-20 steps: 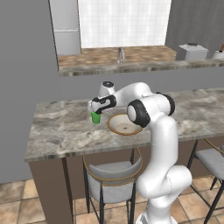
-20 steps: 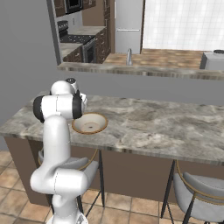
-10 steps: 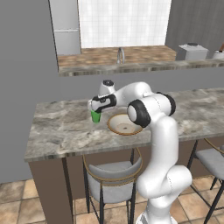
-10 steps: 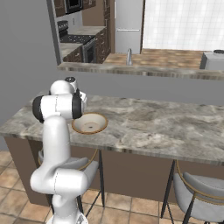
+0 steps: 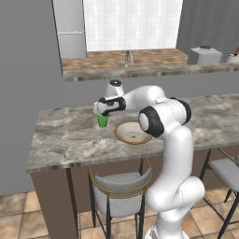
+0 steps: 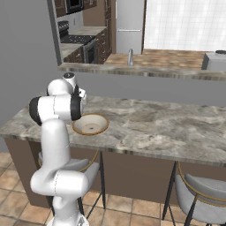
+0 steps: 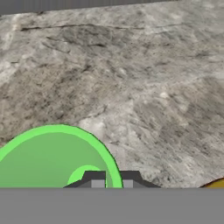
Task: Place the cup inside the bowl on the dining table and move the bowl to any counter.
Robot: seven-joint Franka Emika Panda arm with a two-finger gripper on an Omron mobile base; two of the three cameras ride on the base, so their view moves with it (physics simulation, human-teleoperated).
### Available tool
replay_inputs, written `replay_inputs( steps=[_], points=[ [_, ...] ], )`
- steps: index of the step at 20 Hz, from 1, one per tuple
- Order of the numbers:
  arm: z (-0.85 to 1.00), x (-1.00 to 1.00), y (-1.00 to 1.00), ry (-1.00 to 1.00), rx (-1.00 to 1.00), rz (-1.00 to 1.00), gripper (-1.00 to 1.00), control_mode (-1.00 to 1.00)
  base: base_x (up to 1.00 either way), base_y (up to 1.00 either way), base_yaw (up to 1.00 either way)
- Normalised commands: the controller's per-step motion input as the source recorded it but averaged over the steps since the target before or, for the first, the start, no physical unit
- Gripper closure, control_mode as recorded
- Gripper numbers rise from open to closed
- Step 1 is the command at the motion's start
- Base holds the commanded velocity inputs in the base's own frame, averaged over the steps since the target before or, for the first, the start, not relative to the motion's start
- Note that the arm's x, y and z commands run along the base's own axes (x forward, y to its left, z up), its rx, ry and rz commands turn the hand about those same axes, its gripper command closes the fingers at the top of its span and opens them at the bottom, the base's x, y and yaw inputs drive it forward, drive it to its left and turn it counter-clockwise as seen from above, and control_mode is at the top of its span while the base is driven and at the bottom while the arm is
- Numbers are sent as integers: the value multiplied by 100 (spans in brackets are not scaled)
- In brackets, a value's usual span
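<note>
Pinching the rim of the cup [image 5: 102, 120], the gripper [image 5: 100, 110] has its jaws pressed nearly together on the thin green wall, one finger [image 7: 93, 178] inside the mouth and the other [image 7: 130, 178] outside it, as the hand view shows from above. The cup hangs upright under the hand, over the dining table [image 5: 65, 135] and just left of the bowl [image 5: 133, 132]; whether its base touches the marble I cannot tell.

A small plastic tumbler like this should be very light and fairly stiff, but smooth and tapered, so a rim pinch seems the sound hold: a grip round the sloping body could slide. The thin wall may flex or pivot between the pads if swung fast, so a slow carry looks wise.

The bowl sits flat on the marble, empty, its cream inside open to the camera and its tan rim [image 6: 104, 122] near the table's front edge. It looks heavier and rigid, likely ceramic, breakable and slick; its low wide shape leaves only the rim to grasp, one finger inside, one outside, and the cup could slide or tip inside it during the move to a counter.
</note>
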Motion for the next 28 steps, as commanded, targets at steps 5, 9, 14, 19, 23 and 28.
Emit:
replay_inputs(
  steps=[5,9,14,19,23,28],
  points=[
    [17,-47,-12,0,0,0,100,-100,0,0,0],
    [7,-58,-15,0,0,0,100,-100,0,0,0],
    [0,-63,-13,0,0,0,100,-100,0,0,0],
    [25,-29,-4,-3,0,0,100,-100,0,0,0],
    [36,-8,-1,-3,0,0,100,-100,0,0,0],
    [36,-2,-6,-2,0,0,100,-100,0,0,0]
  ],
)
